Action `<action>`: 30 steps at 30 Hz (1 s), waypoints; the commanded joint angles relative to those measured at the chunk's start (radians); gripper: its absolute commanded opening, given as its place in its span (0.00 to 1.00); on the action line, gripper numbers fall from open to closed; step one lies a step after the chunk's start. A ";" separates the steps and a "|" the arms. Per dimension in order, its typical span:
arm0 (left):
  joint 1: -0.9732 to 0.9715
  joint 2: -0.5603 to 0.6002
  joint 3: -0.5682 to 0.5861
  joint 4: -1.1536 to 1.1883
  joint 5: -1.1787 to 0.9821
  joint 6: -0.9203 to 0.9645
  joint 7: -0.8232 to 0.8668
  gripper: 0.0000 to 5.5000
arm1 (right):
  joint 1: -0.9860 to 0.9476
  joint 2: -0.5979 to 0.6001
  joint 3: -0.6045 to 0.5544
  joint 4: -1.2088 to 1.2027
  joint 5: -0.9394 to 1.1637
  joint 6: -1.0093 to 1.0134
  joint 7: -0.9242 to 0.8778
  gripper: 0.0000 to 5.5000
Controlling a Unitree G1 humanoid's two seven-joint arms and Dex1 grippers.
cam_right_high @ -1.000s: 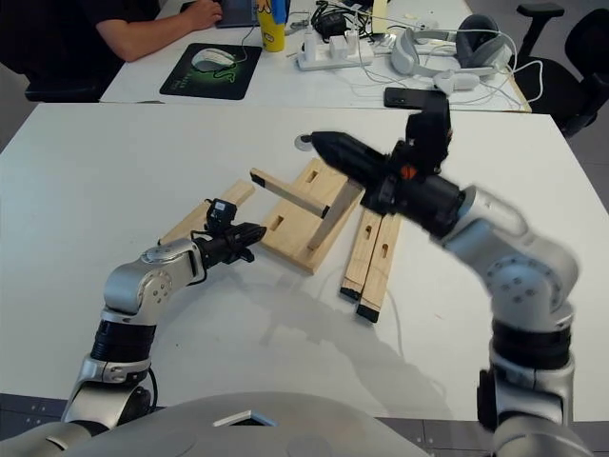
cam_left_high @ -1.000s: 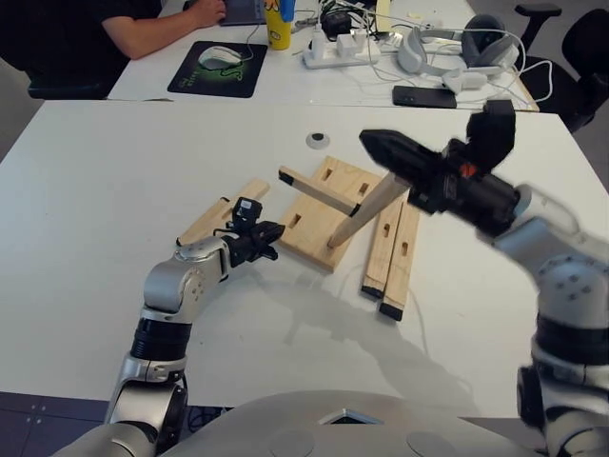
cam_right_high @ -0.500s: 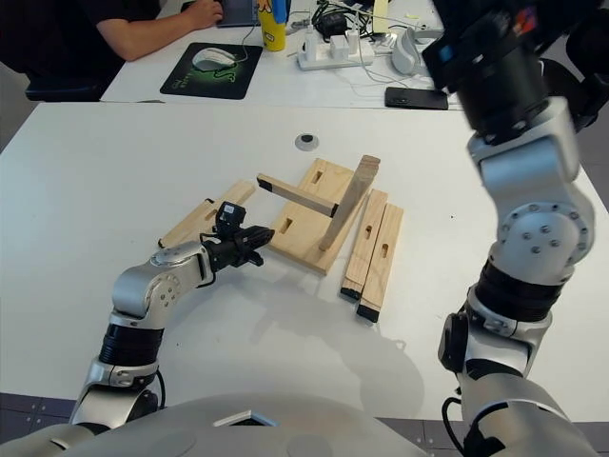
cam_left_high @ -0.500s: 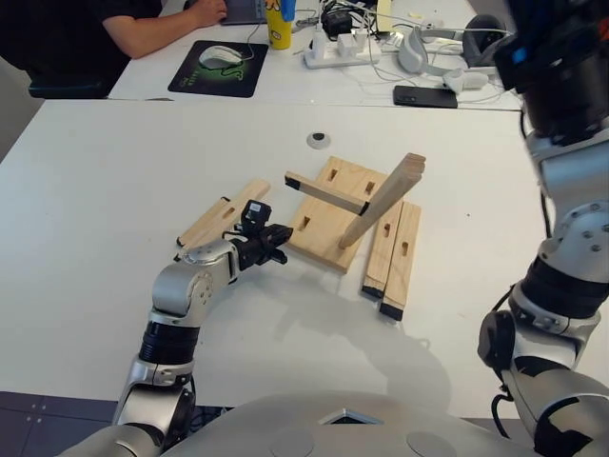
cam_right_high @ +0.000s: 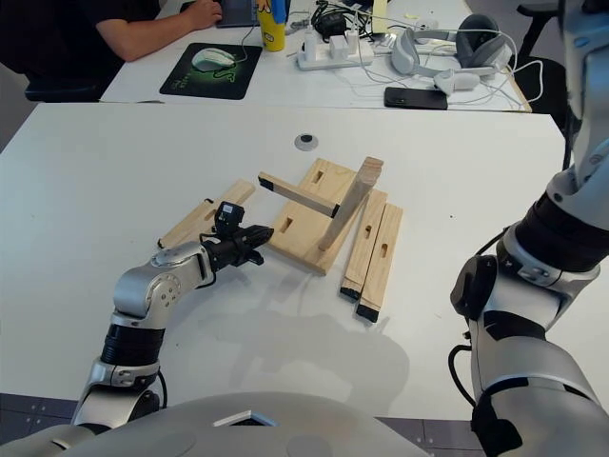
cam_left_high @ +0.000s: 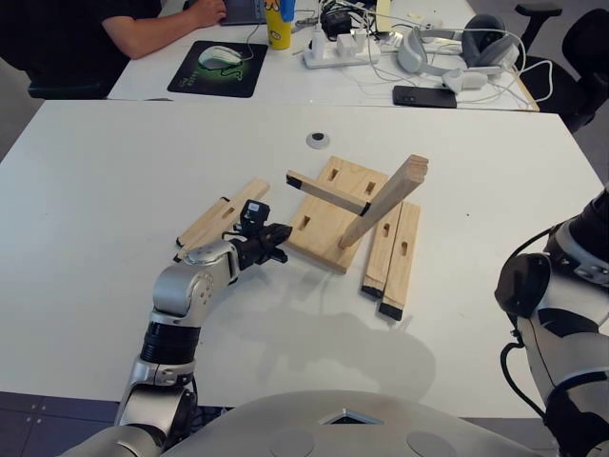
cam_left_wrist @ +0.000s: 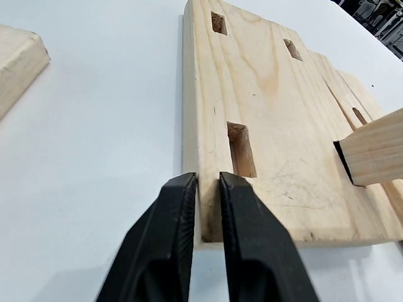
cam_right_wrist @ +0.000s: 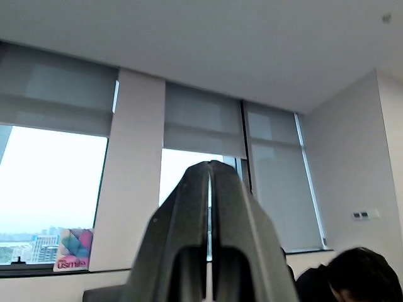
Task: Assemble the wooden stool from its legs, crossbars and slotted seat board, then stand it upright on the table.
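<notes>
On white table (cam_left_high: 114,171), left tool (cam_left_wrist: 208,180) slightly open at seat board (cam_left_wrist: 277,107) edge; right tool (cam_right_wrist: 210,170) closed, empty.

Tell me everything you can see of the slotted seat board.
The slotted seat board is a pale rectangular panel of grained wood, lying flat on the white table. Three open rectangular slots show in its face. A leg rises tilted from its near right part, with a dark-ended crossbar reaching out from the leg above the board. Two more wooden pieces lie alongside its right edge. The left pincer sits at its near corner.
</notes>
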 commanded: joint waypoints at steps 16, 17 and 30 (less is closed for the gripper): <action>0.038 -0.032 -0.067 -0.052 -0.007 0.082 0.005 0.00 | 0.193 0.034 0.092 -0.129 -0.257 -0.068 -0.070 0.00; 0.048 -0.037 -0.060 -0.055 -0.005 0.076 0.014 0.00 | 0.155 0.034 0.076 -0.111 -0.196 -0.056 -0.063 0.00; 0.046 -0.020 -0.021 -0.037 0.000 0.051 0.021 0.00 | -0.007 -0.033 -0.015 -0.017 0.022 -0.036 -0.045 0.00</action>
